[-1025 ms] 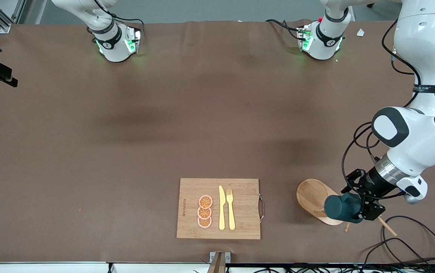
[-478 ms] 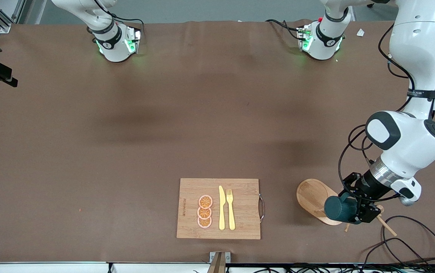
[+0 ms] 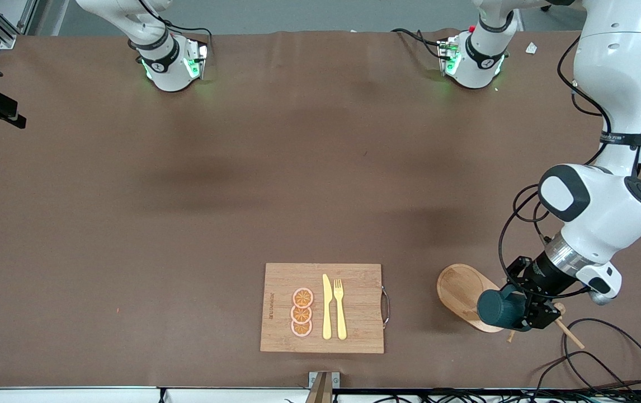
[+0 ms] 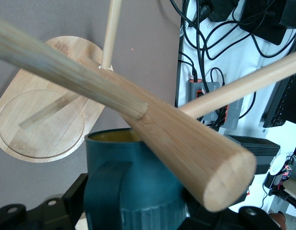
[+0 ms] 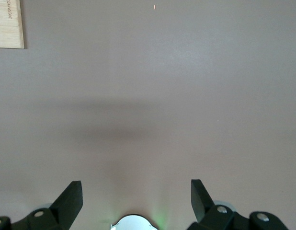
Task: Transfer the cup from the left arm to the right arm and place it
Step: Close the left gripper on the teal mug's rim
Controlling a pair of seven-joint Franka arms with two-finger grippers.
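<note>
Toward the left arm's end of the bench (image 3: 186,224), at about four o'clock in the front view, the left tool (image 3: 522,313) is gripping the cup (image 3: 500,308), its fingers closed on the ribbed teal body. The cup is lying sideways in the grip, over the edge of an oval wooden stand base (image 3: 460,291), and it is sitting among the pegs of a wooden mug tree (image 4: 176,139). In the left wrist view a thick peg is crossing right over the cup's rim, with the mustard-yellow inside just showing beneath it, so the cup does not look clear of the rack yet; whether it is touching the peg cannot be told.

The right arm is waiting. Its right tool (image 5: 136,196) is showing at the far left edge of the front view; in its own wrist view the fingers are standing wide apart over bare bench, holding nothing, with one corner of the cutting board (image 3: 323,308) at the edge of that view.

The cutting board is lying at six o'clock, carrying three orange slices (image 3: 302,312), a yellow knife (image 3: 326,307) and a yellow fork (image 3: 340,309).

By my judgement the task is early: the cup is grasped, but freeing it from the pegs, carrying it toward the middle, the handover and the placing are all left to do.
</note>
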